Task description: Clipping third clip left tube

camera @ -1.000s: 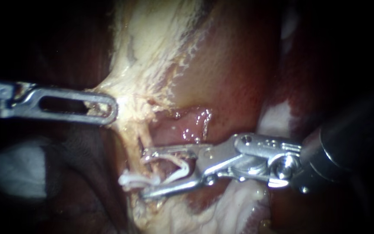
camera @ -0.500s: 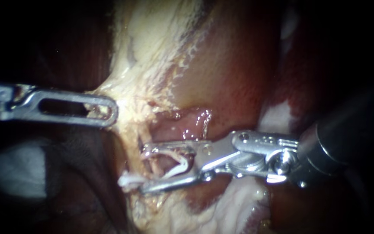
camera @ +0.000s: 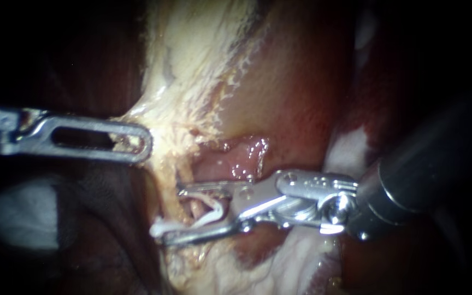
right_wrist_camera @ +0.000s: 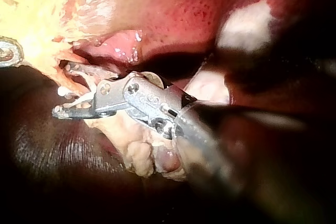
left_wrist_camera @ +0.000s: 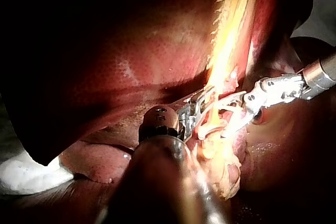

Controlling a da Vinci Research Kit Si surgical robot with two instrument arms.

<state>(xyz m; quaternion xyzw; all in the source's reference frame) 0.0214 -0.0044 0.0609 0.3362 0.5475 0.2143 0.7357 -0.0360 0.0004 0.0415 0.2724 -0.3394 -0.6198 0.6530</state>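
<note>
Right instrument [camera: 175, 214] has advanced left; its jaws, now narrower, hold the clip [camera: 210, 217] astride the tube [camera: 194, 208]. Left instrument [camera: 140, 143] still grips pale tissue [camera: 166, 123].

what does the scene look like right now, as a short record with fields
left tool: jaws shut on pale tissue, drawing it sideways
right tool: jaws stand apart, carrying an open white clip
tube: thin, tan, lying between the clip's two arms
clip state: not yet squeezed closed
tool spacing: the two tools are apart, not touching
</note>
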